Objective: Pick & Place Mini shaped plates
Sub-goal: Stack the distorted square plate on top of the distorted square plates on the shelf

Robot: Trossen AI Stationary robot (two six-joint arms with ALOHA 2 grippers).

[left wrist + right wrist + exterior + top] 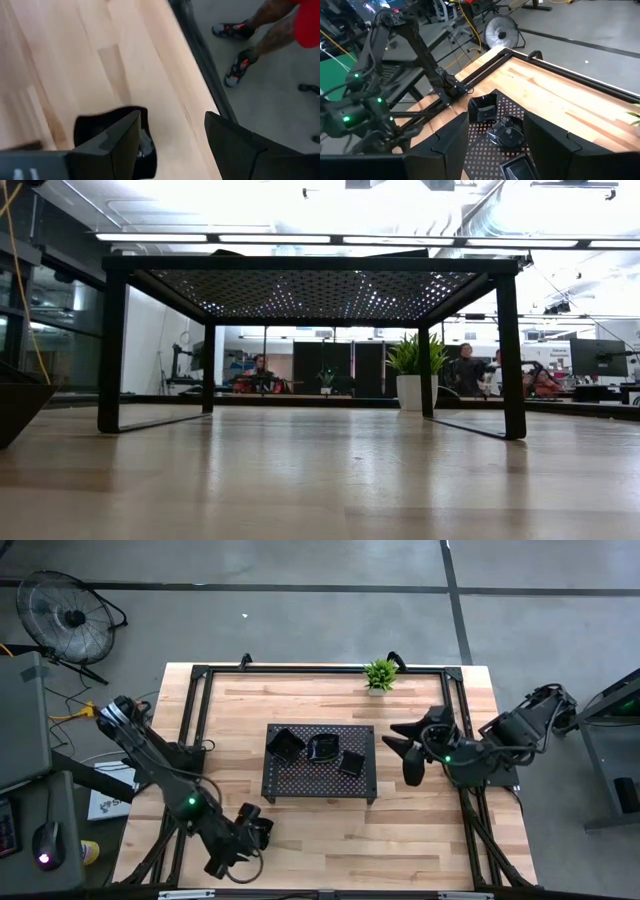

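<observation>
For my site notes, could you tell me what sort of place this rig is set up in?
Probably an open-plan robotics lab or workshop: bare concrete floor, a standing fan, and desks with monitors and seated people behind the table.

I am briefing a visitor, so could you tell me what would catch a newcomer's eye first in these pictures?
Mid-table stands a dark perforated tray on legs, with three glossy black mini plates along its far side. The left claw hangs open near the table's front edge, one more black dish lying by it. The right claw, also open, hovers just right of the tray, and a small green plant sits at the far edge.
</observation>
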